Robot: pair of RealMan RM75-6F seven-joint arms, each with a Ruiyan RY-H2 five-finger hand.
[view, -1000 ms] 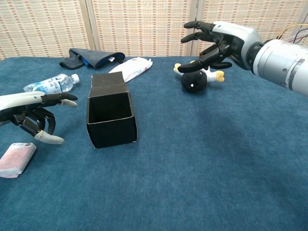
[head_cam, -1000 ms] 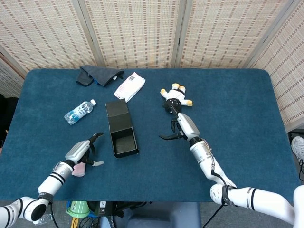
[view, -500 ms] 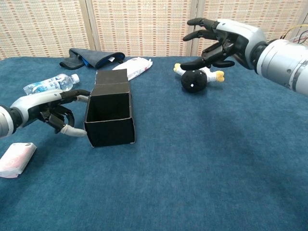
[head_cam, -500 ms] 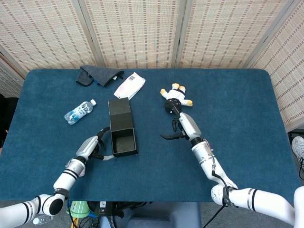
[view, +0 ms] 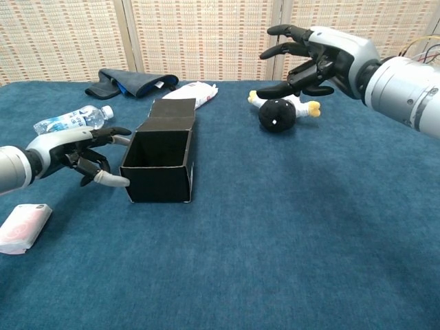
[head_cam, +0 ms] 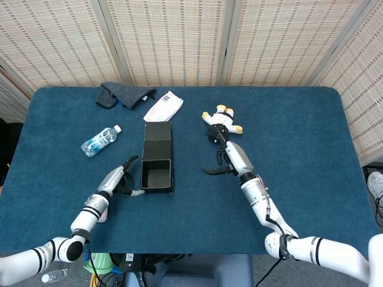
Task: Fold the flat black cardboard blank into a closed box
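Left hand [view: 86, 155] fingers spread touching black box [view: 159, 165], right hand [view: 313, 58] empty, labels unreadable

The box [head_cam: 157, 164] stands open-topped near the middle of the bench [head_cam: 299, 131], its lid flap lying back toward the far edge; the left hand [head_cam: 119, 181] sits just at its left, fingers [view: 110, 179] touching the near-left corner, with a small packet [view: 23, 227] before that hand at the near edge. Behind and left of the box lie a bottle [head_cam: 100, 140], a cloth [head_cam: 122, 94] and a pouch [head_cam: 163, 109]; to its right lies a plush toy [head_cam: 220, 122], and the right hand [head_cam: 230, 160] hovers well apart from the box, before the toy.
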